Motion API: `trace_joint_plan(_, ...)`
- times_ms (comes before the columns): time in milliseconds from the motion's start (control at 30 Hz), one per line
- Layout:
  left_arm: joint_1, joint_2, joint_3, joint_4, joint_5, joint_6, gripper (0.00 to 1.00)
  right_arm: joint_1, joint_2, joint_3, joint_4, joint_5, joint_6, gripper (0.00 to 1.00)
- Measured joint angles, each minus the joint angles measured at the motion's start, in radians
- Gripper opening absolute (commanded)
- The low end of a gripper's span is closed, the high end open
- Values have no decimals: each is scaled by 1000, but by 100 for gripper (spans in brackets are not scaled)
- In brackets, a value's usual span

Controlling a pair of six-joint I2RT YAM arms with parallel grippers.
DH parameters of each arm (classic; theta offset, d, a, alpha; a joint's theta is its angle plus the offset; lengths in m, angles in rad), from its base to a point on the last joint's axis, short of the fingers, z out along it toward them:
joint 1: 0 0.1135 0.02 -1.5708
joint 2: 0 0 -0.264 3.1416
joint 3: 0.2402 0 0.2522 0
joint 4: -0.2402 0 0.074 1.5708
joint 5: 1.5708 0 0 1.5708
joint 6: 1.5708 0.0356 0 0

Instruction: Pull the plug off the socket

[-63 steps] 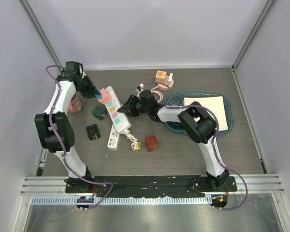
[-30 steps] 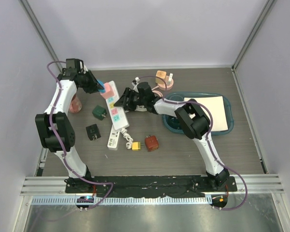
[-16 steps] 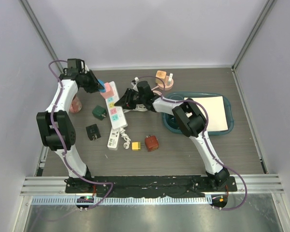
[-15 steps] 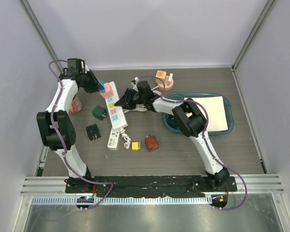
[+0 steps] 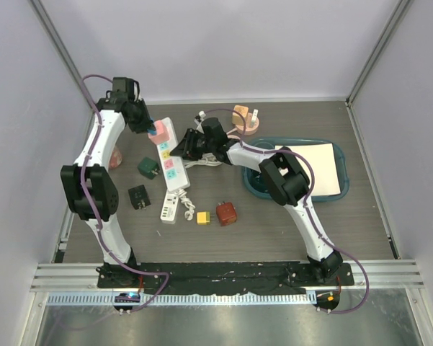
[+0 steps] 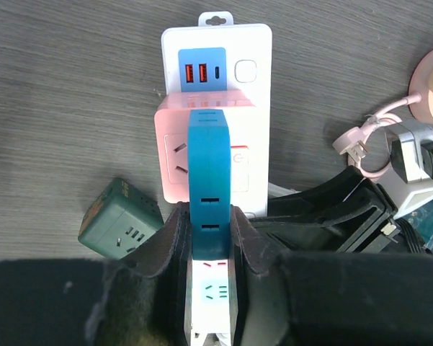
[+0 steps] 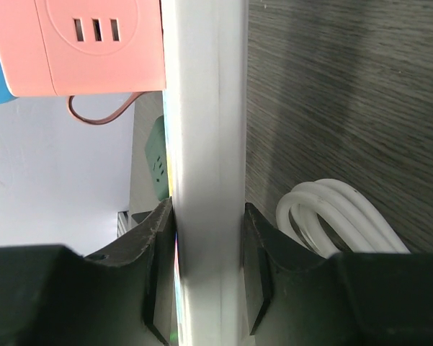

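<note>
A white power strip (image 5: pixel 171 176) lies at the table's left centre, with a pink adapter (image 5: pixel 159 134) plugged into its far end. A blue plug (image 6: pixel 207 173) sits against the pink adapter (image 6: pixel 174 164). My left gripper (image 6: pixel 209 225) is shut on the blue plug's near end; it shows in the top view as the left gripper (image 5: pixel 148 127) beside the adapter. My right gripper (image 7: pixel 207 216) is shut on one long edge of the power strip (image 7: pixel 205 130), just short of the pink adapter (image 7: pixel 101 43); from above, the right gripper (image 5: pixel 179 150) sits at the strip's right edge.
A green cube adapter (image 5: pixel 148 167) and a black one (image 5: pixel 138 196) lie left of the strip. A yellow plug (image 5: pixel 202 217) and a red-brown cube (image 5: pixel 226 213) lie nearer. The white cable coil (image 7: pixel 338 216) lies beside the strip. A teal tray (image 5: pixel 310 140) holds white paper; an orange cube (image 5: pixel 240 114) is behind.
My right gripper has closed onto the strip's edge. The left wrist has swung toward the back and right while keeping hold of the blue plug.
</note>
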Motion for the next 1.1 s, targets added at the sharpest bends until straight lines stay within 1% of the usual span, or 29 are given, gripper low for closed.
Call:
trace_joint_plan(233, -7, 3, -28, 20, -23, -7, 0, 2, -6, 0, -37, 27, -5, 1)
trace_joint_plan(400, -6, 3, -58, 60, -10, -23, 0, 2, -8, 0, -62, 42, 1, 1)
trace_joint_plan(733, -8, 16, -16, 36, -8, -40, 0, 1, -23, -1, -66, 76, -6, 1)
trace_joint_plan(967, -16, 14, -83, 105, -33, -62, 0, 1, -25, -2, -106, 108, 6, 1)
trace_joint_plan(1100, -14, 13, -92, 128, -6, -85, 0, 0, -31, -8, -112, 121, 12, 1)
